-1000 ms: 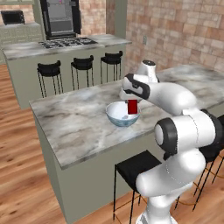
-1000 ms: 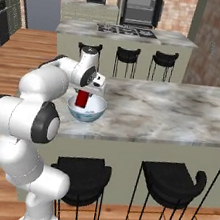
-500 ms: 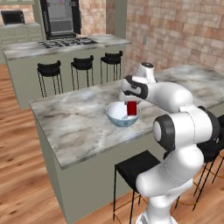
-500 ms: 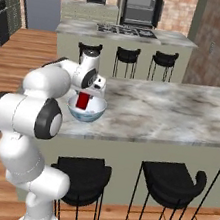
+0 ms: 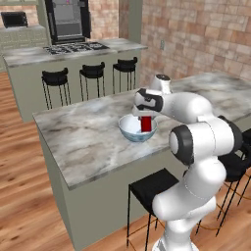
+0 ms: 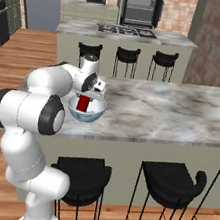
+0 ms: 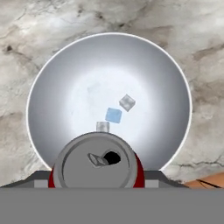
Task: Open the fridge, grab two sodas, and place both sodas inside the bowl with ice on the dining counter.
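So far, the gripper (image 5: pixel 145 113) is clasping the red can (image 5: pixel 146 123) upright inside the bowl (image 5: pixel 138 129) on the dining counter (image 5: pixel 93 135), meaning one soda is nearly delivered while the second is waiting to be fetched.

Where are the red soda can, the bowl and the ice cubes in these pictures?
red soda can (image 7: pixel 95 162): hand view, on its silver top.
bowl (image 5: pixel 128 130): left base view, on its outer wall left of the can.
ice cubes (image 7: pixel 113 115): hand view, on the bluish cube at the bowl's bottom.
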